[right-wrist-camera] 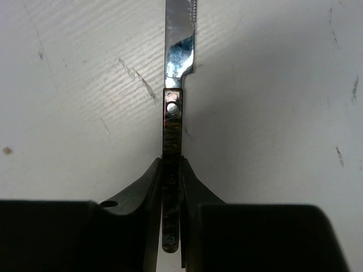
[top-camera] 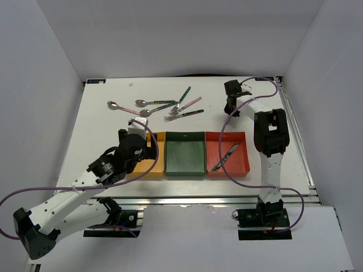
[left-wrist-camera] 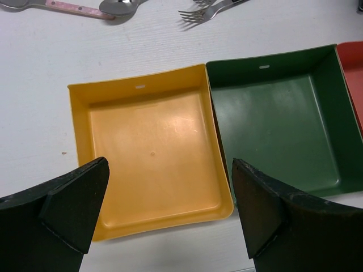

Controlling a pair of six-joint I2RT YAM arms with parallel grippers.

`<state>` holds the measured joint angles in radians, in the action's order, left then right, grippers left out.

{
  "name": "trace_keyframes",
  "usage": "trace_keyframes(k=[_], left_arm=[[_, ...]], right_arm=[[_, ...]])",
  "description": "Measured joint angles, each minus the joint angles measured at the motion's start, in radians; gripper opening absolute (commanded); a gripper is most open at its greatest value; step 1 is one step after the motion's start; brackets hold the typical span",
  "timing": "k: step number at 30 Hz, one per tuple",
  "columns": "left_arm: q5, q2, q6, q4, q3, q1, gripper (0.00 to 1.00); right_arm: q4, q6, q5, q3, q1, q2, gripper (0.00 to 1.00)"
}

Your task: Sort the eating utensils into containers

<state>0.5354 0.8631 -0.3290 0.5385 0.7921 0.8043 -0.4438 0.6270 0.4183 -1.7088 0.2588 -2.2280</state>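
Observation:
My right gripper is at the back right of the table, shut on the dark handle of a knife whose blade points away over the white table. My left gripper is open and empty above the near part of the yellow-orange tray, which holds nothing. The dark green tray is empty. The red tray holds one knife. Several spoons and forks lie at the back centre, among them a pink-handled spoon and a dark-handled fork.
The three trays stand side by side near the front edge. White walls close in the table on three sides. The purple cable of the right arm hangs across the red tray's area.

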Motion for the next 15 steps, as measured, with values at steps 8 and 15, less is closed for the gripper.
trace_keyframes(k=[8,15], left_arm=[[0.035,-0.002,0.000,0.000,-0.001,0.000,0.98],[0.064,0.022,-0.001,0.002,-0.001,0.000,0.98]], right_arm=[[0.003,-0.035,-0.014,0.013,-0.002,0.130,0.00],[0.079,-0.051,0.002,0.213,0.021,0.401,0.00]])
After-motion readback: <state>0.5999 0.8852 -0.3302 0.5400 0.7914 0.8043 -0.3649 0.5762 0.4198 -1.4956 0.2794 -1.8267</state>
